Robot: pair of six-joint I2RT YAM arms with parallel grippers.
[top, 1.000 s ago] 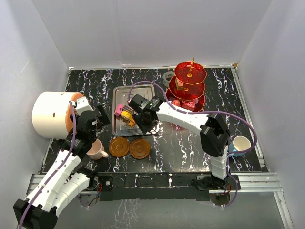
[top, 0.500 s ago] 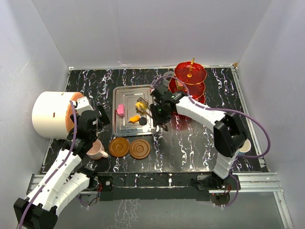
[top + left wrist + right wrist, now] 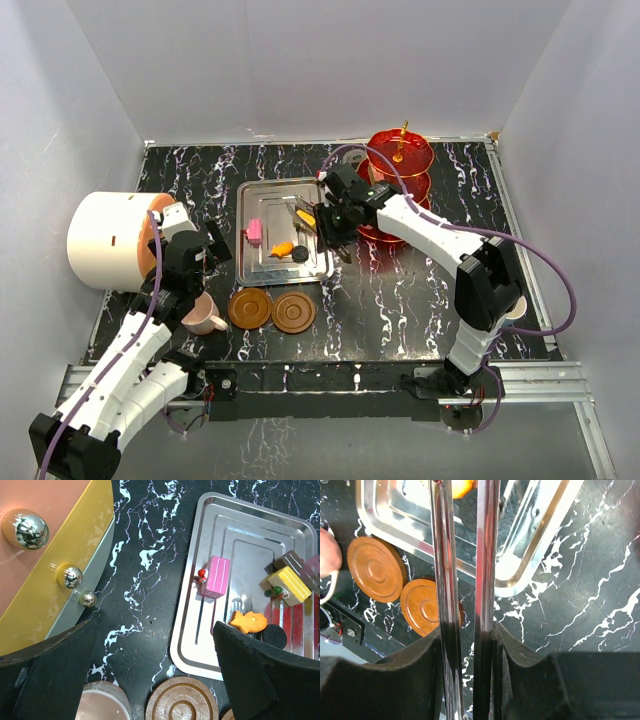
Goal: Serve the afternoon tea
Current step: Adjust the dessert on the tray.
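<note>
Grips silver tongs (image 3: 462,555) in the closed right gripper (image 3: 467,642), over the right side of the steel tray (image 3: 200,645). Holds the left gripper (image 3: 155,665) wide open and empty near the pink cup (image 3: 203,316). Shows a pink cake (image 3: 216,576), a yellow cake (image 3: 289,584) and a fish biscuit (image 3: 248,621) at the tray, two brown saucers (image 3: 250,307) just in front of it, and the red stand (image 3: 385,150) to its right.
</note>
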